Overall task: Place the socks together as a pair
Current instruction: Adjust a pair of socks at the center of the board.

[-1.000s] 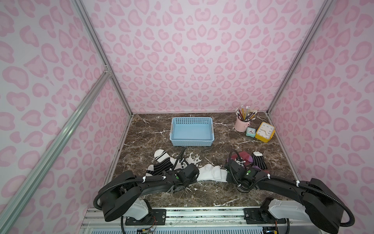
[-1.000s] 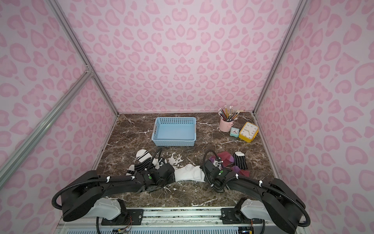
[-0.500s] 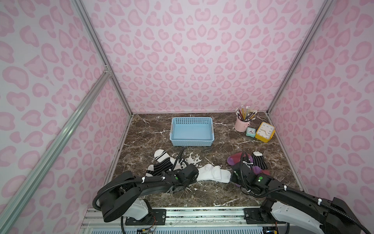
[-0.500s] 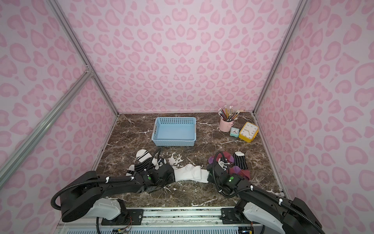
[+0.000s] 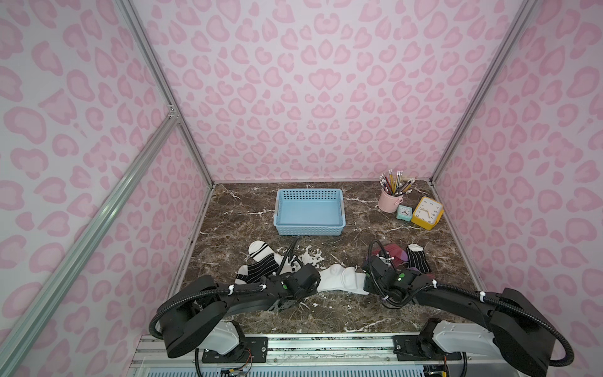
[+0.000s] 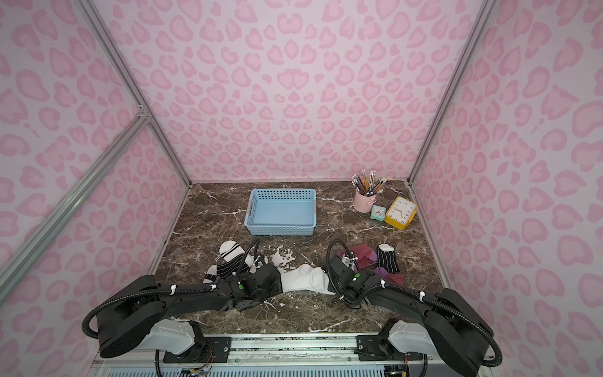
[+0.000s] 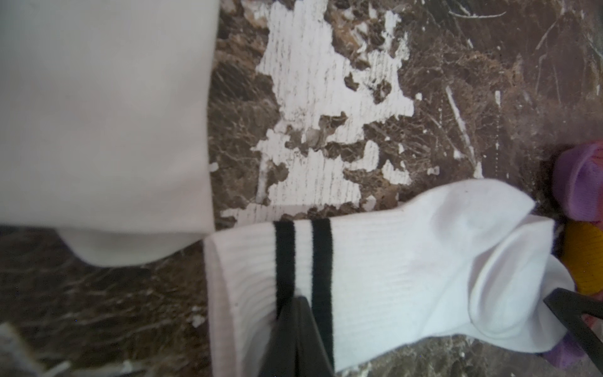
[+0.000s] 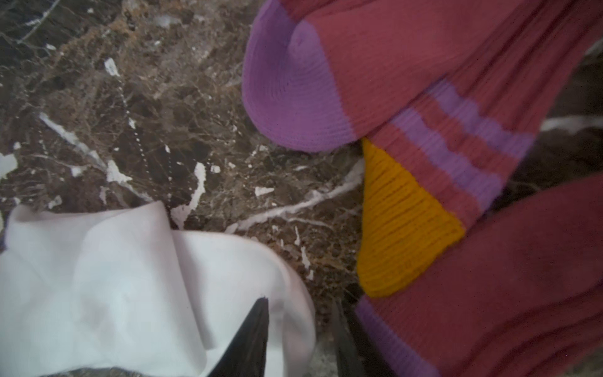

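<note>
The left hand (image 7: 293,305) is pinched shut on the white sock (image 5: 342,277) at its 2 black bands. The sock lies on the bench (image 5: 326,320). The right hand (image 8: 301,302) stands narrowly parted at its toe. Closing there could snag the maroon sock (image 8: 456,65) just beside it.

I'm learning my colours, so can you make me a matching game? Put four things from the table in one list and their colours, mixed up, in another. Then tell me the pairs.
Things:
1. basket
2. pencil cup
3. big clock
4. sock between the two arms

Colours:
A. yellow
B. white with two black bands
C. light blue
D. pink

Pairs: 1-C, 2-D, 3-A, 4-B
</note>
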`<state>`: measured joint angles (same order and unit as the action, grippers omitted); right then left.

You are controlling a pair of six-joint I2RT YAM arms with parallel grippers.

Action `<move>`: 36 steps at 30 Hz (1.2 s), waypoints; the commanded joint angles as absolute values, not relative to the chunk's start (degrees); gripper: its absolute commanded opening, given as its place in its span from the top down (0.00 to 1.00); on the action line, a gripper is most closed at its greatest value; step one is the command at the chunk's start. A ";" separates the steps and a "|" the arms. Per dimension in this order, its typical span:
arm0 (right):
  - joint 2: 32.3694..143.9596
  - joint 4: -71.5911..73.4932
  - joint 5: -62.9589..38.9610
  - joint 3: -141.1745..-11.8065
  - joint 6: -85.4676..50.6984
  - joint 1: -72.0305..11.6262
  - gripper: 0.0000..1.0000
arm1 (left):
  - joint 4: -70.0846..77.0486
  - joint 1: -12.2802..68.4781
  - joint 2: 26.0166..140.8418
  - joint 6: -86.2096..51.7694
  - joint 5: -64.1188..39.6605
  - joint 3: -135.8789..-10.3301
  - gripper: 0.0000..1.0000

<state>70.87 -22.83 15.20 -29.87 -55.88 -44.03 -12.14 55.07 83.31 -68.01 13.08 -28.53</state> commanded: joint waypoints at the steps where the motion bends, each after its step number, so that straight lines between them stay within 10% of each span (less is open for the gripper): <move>1: 70.87 -21.78 15.28 -29.09 -55.94 -44.12 0.73 | -17.78 55.01 83.67 -68.48 13.45 -28.38 0.97; 6: 68.75 -17.29 11.58 -27.69 -56.99 -43.90 0.99 | -18.66 54.97 83.42 -69.14 14.08 -28.02 0.97; 28: 45.84 15.52 -15.32 -10.05 -58.72 -30.93 1.00 | -18.60 54.23 78.00 -74.95 14.33 -20.74 0.97; 33: 49.70 5.74 -10.31 -14.23 -54.89 -30.86 0.62 | -18.81 54.23 78.28 -74.38 14.67 -21.58 0.97; 36: 51.00 -0.93 -5.35 -16.33 -52.98 -30.51 0.59 | -19.14 54.23 79.05 -74.05 14.68 -22.28 0.97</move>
<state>50.17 5.48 -10.57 -14.44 -55.81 -30.76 -9.26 54.37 78.08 -74.15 14.06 -22.41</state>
